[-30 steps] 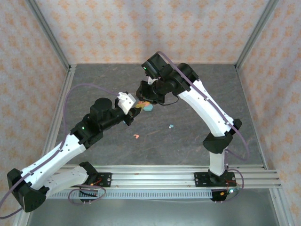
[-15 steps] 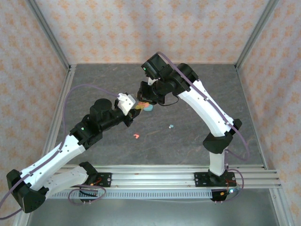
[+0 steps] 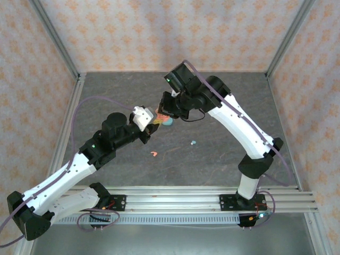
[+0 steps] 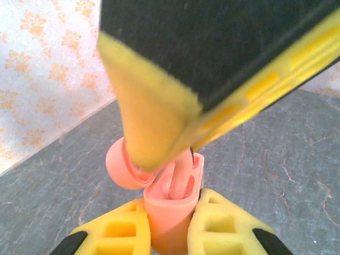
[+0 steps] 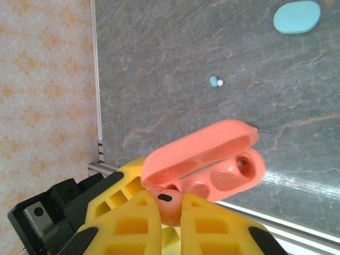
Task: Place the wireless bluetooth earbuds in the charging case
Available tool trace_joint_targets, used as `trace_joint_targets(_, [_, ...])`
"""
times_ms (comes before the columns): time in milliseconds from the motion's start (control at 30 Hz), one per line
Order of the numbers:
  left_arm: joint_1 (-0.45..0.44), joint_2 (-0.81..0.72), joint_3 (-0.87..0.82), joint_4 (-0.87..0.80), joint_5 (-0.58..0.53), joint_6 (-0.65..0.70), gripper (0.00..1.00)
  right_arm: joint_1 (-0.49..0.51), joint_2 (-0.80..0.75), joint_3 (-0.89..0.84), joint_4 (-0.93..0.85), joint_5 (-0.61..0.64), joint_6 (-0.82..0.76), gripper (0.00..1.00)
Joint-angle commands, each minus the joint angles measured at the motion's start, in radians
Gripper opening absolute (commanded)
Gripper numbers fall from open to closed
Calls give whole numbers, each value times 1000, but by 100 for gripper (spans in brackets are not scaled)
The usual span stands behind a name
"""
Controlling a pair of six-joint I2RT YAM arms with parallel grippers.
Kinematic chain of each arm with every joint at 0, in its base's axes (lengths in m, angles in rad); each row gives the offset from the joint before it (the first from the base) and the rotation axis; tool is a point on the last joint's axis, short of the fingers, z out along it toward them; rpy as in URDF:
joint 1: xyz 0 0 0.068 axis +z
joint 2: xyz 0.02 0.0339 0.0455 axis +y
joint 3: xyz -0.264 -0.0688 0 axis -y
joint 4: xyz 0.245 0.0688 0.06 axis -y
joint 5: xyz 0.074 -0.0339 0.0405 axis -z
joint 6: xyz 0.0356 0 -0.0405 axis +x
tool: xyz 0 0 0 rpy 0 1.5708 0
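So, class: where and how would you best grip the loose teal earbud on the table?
Probably across its teal body, coming straight down from above. The teal earbud lies alone on the table with open space all round, so nothing blocks a pinch. Its white tip looks too small to hold.

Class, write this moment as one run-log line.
left gripper: holding open pink case | right gripper: pink earbud at case | loose on table: teal earbud

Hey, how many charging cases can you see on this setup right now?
2. The pink case, lid open, is clamped in the left gripper; the teal case lies closed on the table beside it. The arms could hide another.
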Motion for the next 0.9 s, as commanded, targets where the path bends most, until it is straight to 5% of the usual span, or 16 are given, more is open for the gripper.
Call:
trace_joint_targets(0, [0, -19, -1, 58, -33, -5, 0, -5, -46, -37, 53, 66, 32, 11])
trace_joint_targets(500, [4, -21, 51, -4, 125, -44, 0, -20, -184, -267, 330, -120, -143, 9])
trace_joint_targets(867, [30, -19, 122, -63, 327, -116, 0, -71, -248, -326, 266, -333, -441, 8])
